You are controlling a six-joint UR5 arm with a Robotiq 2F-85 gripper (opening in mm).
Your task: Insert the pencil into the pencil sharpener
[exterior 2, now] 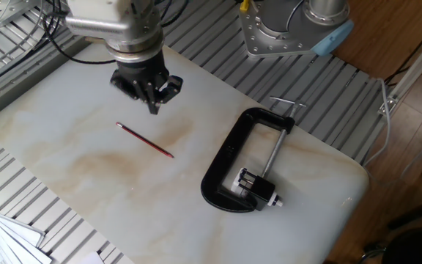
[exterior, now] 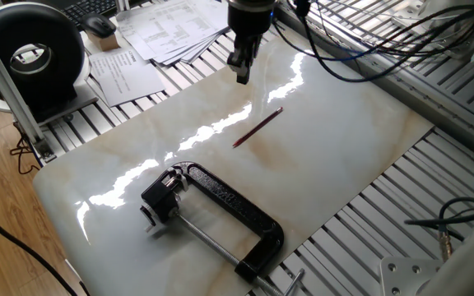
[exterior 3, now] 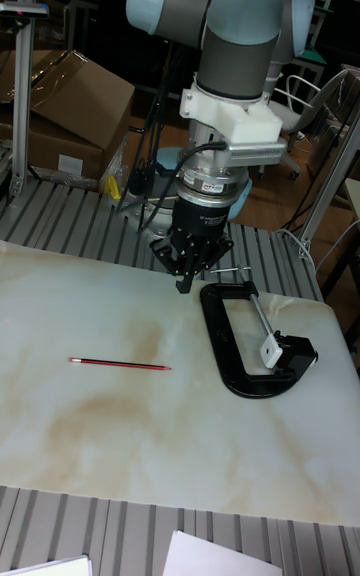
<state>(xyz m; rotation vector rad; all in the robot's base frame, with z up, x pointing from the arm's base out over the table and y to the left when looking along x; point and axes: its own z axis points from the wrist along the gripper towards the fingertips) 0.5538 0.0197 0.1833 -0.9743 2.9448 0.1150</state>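
The dark-red pencil point(exterior: 257, 127) point(exterior 2: 145, 139) point(exterior 3: 120, 365) lies flat on the marble board, alone near its middle. The pencil sharpener point(exterior: 163, 195) point(exterior 2: 256, 188) point(exterior 3: 291, 351), a small black block with whitish bits, sits held in the mouth of a big black C-clamp point(exterior: 230, 207) point(exterior 2: 222, 165) point(exterior 3: 222, 336). My gripper point(exterior: 242, 78) point(exterior 2: 154, 108) point(exterior 3: 183, 286) hangs pointing down above the board, a short way beyond the pencil and apart from it. Its fingers meet at a point and hold nothing.
Paper sheets point(exterior: 167, 29) and a black round device point(exterior: 35, 53) lie past the board's far edge. Cables point(exterior: 369, 49) trail over the slatted metal table. The arm's base point(exterior 2: 291, 29) stands beside the clamp.
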